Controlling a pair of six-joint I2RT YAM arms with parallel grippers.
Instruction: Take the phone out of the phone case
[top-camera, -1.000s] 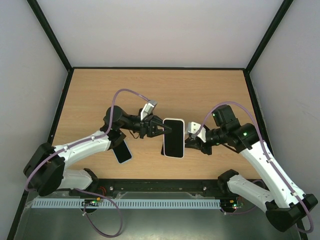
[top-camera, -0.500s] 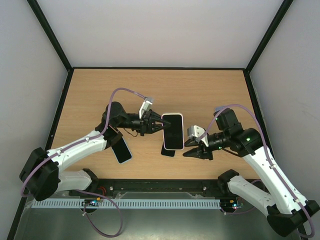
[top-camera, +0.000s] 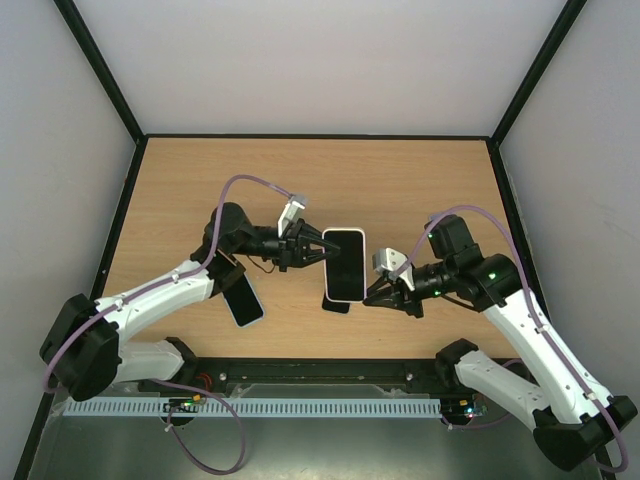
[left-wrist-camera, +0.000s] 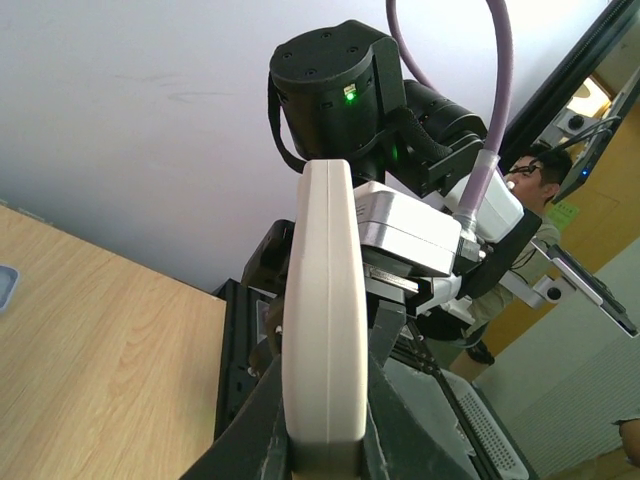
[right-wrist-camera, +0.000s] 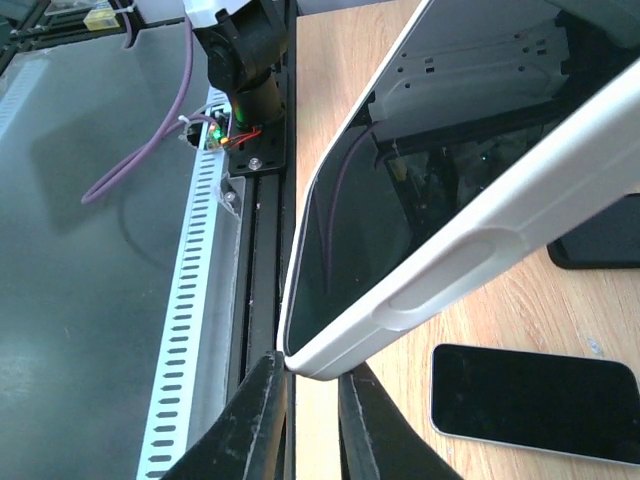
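While the left gripper (left-wrist-camera: 325, 445) clamps the phone case (left-wrist-camera: 322, 320) by its edge, clear of the tabletop, the left wrist view shows the white rim upright between its fingers. A bespectacled onlooker (left-wrist-camera: 528, 175) is visible beyond the rig.

From the right wrist, the right gripper (right-wrist-camera: 308, 400) flanks the case's lower corner, jaws narrowly apart; whether they pinch it cannot be told. The phone (right-wrist-camera: 370, 260), dark-screened, sits inside the case. A tug on that rounded corner could slip off. It could also twist the case out of the left's thin hold and drop it onto the loose handset (right-wrist-camera: 535, 402) lying below.

From above, the pale wood-grain table (top-camera: 200, 180) sits in a black-framed, white-walled booth (top-camera: 300, 70), with a second handset (top-camera: 243, 300) beside the left arm.
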